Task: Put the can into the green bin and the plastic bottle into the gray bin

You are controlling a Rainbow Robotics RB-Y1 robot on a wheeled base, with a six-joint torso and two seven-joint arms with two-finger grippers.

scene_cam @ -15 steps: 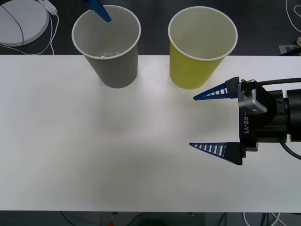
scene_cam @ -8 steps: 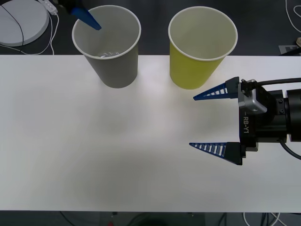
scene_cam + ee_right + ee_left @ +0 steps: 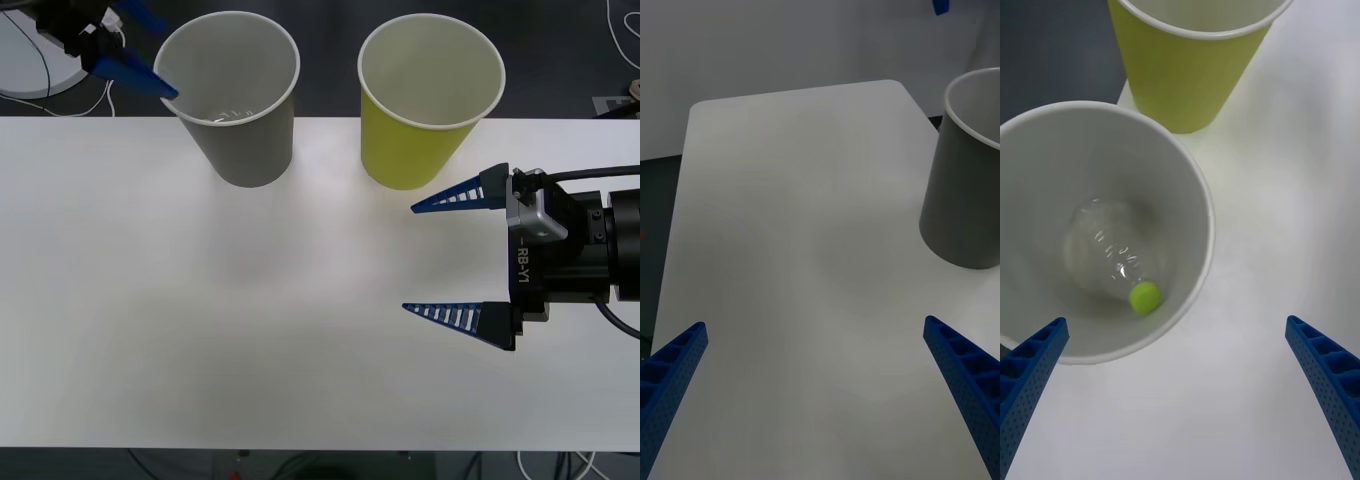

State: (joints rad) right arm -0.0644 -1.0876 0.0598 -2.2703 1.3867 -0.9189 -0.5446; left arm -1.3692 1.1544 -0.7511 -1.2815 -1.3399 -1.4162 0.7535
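White desk (image 3: pixel 300 330) carries both cups along its far edge. My left pincer (image 3: pixel 135 62) hangs open beside the gray bin (image 3: pixel 235 110), at its far left side. Inside that bin lies the plastic bottle (image 3: pixel 1112 259), cap toward me. My right pincer (image 3: pixel 455 260) waits open near the right edge, just in front of the green bin (image 3: pixel 425 110).

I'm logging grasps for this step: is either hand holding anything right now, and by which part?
Nothing is held. The left hand is open beside the gray bin, where the bottle lies inside. The right hand is open over bare table.
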